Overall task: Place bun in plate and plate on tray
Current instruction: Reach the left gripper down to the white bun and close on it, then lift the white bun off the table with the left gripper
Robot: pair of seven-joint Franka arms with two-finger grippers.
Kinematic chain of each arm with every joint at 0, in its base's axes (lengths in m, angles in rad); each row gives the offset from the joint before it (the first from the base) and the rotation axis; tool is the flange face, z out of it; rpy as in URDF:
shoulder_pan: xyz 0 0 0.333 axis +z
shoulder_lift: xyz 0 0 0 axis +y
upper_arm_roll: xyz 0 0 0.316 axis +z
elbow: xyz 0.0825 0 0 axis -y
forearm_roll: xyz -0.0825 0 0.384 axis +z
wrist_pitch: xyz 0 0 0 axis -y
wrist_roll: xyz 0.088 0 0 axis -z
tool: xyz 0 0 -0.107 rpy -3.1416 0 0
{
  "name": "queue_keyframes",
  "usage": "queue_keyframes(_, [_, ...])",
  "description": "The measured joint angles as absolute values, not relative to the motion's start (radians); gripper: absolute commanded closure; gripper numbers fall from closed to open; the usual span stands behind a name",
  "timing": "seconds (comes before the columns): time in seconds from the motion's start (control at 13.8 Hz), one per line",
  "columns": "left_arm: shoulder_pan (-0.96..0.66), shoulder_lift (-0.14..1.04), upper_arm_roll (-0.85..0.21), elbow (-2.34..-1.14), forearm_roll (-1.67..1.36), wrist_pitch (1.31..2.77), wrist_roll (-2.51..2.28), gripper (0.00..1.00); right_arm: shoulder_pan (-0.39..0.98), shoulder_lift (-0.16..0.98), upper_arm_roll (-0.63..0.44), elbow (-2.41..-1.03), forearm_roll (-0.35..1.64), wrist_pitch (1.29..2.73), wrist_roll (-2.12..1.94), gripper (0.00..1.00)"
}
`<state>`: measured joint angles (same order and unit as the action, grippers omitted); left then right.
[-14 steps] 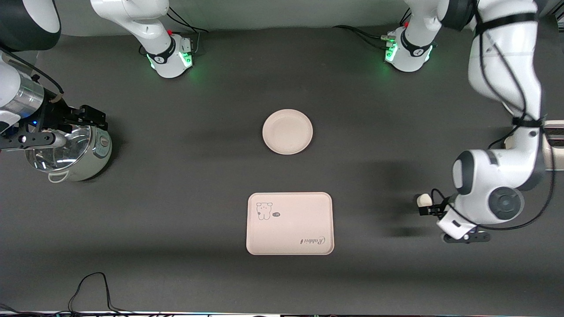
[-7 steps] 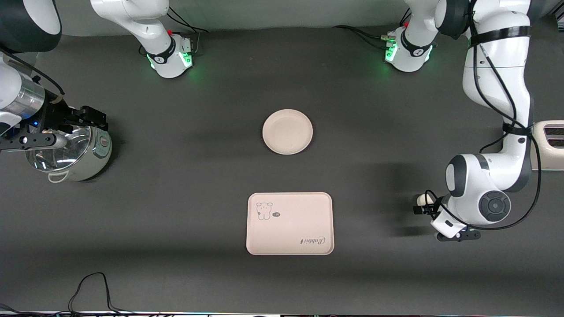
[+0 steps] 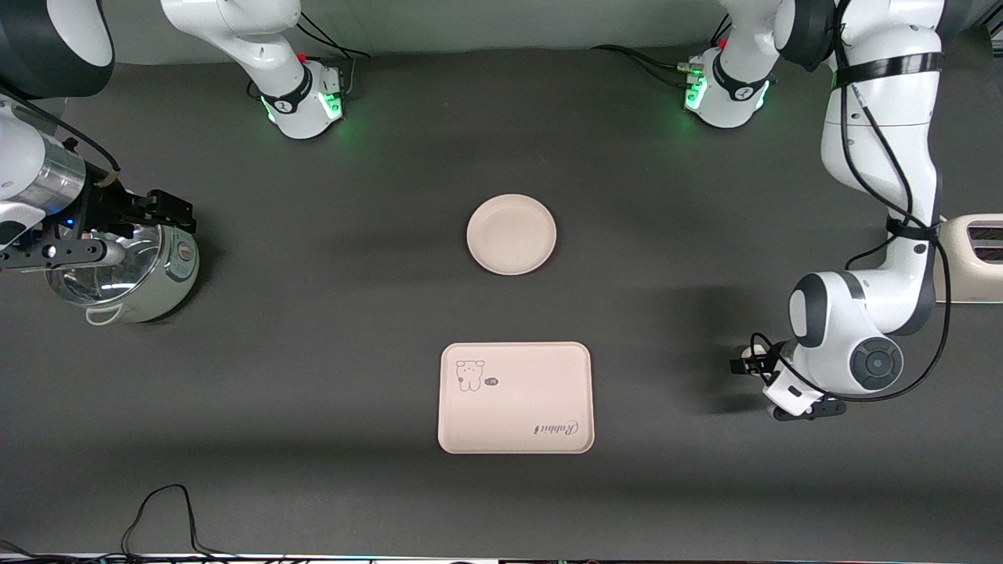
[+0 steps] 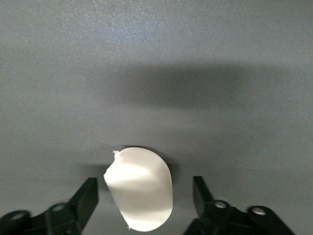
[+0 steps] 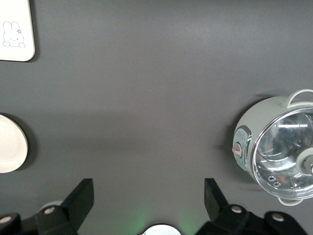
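You are looking at one bun (image 4: 140,194), one plate (image 3: 511,234) and one tray (image 3: 515,397), and no two of them are touching. The bun is lying on the dark table (image 3: 353,298) toward the left arm's end, well apart from both the plate and the tray. The left gripper (image 4: 144,208) is sitting low around it: in the left wrist view its two black fingers (image 4: 84,200) are standing on either side of the bun with a gap on each side, so the jaws are parted and not yet gripping. In the front view the bun is almost fully hidden under that gripper.

The plate is resting bare near the middle of the table. The tray is lying nearer the front camera than the plate, with one cartoon animal drawing and one line of script on it, and nothing on top.

The right gripper (image 5: 146,200) is waiting with its fingers spread wide and holding nothing, over the table beside one glass-lidded pot (image 3: 125,274) at the right arm's end. One toaster (image 3: 972,258) is sitting at the left arm's end.
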<state>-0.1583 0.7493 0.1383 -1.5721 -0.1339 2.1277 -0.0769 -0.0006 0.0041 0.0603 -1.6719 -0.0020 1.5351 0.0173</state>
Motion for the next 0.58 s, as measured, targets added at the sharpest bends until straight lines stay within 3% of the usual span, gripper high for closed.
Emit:
queue_keyframes(0.15, [-0.159,0.749,0.138,-1.573,-0.134,2.128,-0.077,0.5,-0.001,0.004,0.06,-1.672,-0.002,1.535,0.017,0.0])
queue_keyframes(0.36, [-0.159,0.749,0.138,-1.573,-0.135,2.129,-0.077,0.89,0.0,0.004,0.061,-1.672,-0.001,1.537,0.017,0.0])
queue_keyframes(0.44, [-0.16,0.749,0.138,-1.573,-0.135,2.129,-0.077,0.93,0.0,0.004,0.061,-1.672,0.001,1.538,0.017,0.0])
queue_keyframes(0.58, [-0.16,0.746,0.138,-1.573,-0.135,2.129,-0.077,0.92,0.0,0.004,0.061,-1.672,0.008,1.541,0.017,0.0])
